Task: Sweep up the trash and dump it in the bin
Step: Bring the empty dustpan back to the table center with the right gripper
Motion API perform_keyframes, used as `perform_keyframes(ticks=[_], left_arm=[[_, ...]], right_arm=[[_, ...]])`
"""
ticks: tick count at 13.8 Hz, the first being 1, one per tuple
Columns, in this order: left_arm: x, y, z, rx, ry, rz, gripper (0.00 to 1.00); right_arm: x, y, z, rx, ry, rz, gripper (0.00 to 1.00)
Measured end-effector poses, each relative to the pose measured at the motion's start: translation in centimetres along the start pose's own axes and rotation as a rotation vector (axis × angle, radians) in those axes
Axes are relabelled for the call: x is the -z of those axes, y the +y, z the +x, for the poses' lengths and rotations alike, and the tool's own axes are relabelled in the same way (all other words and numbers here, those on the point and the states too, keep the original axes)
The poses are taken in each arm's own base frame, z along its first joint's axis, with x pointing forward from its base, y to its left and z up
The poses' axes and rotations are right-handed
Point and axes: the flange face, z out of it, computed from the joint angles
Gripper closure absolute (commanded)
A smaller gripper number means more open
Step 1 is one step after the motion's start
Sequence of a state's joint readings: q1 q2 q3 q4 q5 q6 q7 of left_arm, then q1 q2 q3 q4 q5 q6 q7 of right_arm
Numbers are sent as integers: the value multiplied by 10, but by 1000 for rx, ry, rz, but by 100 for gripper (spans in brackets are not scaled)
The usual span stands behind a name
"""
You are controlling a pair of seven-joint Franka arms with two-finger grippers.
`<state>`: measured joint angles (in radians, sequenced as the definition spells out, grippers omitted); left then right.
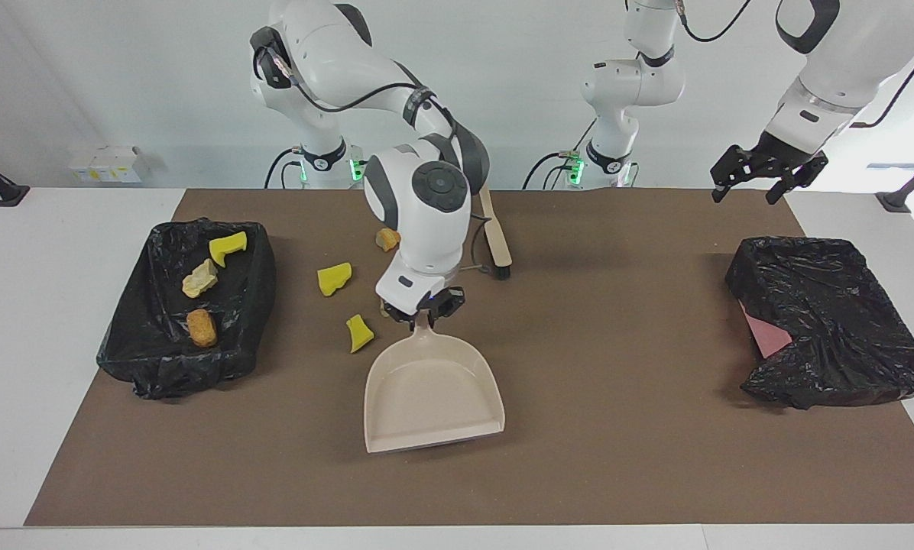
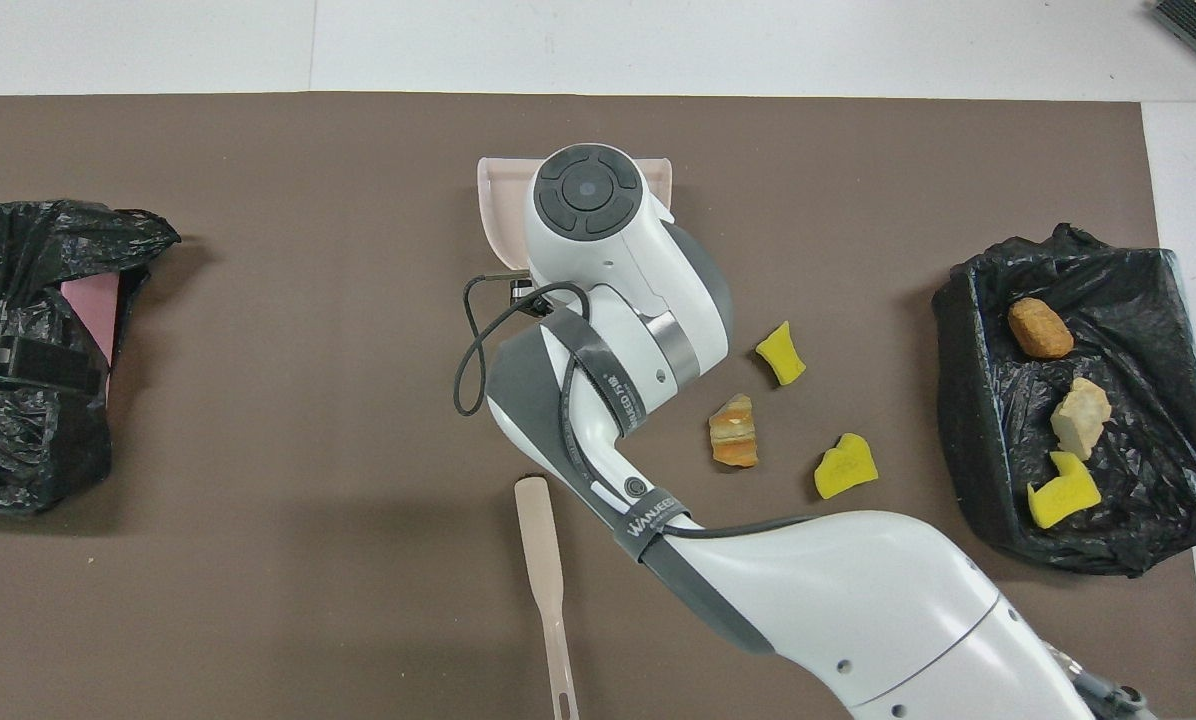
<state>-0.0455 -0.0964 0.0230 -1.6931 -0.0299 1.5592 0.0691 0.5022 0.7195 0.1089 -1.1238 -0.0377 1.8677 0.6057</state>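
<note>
Beige dustpan point(image 1: 432, 393) mid-frame clamped in your right gripper point(image 1: 423, 309), scraps point(image 1: 335, 278) and brush point(image 1: 495, 237) crowd it, left gripper point(image 1: 763, 177) spread wide upper right over bin point(image 1: 831, 332).

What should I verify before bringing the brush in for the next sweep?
1. Grip on pan: right gripper shut on the dustpan handle. Ok.
2. Pan empty: nothing shows inside it. Ok.
3. Pan lip flat on the mat: cannot tell.
4. Brush free: lies on the mat, nothing touching it. Ok.
5. Left gripper ready: fingers open, holding nothing, raised at the left arm's end. Ok.
6. Mat cleared: yellow chunks and bread pieces lie outside the bin. Not ok.
</note>
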Motion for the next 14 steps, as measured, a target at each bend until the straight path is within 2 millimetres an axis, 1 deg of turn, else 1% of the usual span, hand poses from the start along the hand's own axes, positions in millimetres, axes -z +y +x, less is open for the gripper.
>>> perform_keyframes(ticks=[2,4,6,7,8,9,10,11,12,13,14], left_arm=[[0,3,1,-6,3,1,0],[0,5,1,-8,7,2,0],[1,7,2,-13,10,2,0],[0,11,2,-20,10,3,0],[0,16,3,-27,11,4,0],[-2,20,4,-32,11,5,0],[-4,23,5,-35,10,6,0],[-7,26,7,-40,11,6,0],[-10,28,10,-45,12,6,0],[-14,31,14,-49,14,6,0],[-18,32,18,-51,16,6,0]], right_arm=[[-12,-11,-5,6,-15,17,100],[-26,-16,-8,8,-38,18,92],[-33,-20,-11,13,-49,15,81],[-35,-23,-13,17,-53,16,73],[-35,-26,-16,19,-57,21,57],[-35,-30,-19,25,-59,23,53],[-35,-34,-22,32,-61,22,39],[-34,-36,-25,36,-66,17,29],[-33,-37,-26,38,-72,12,22],[-31,-36,-27,39,-73,12,11],[-26,-36,-27,39,-70,14,2]])
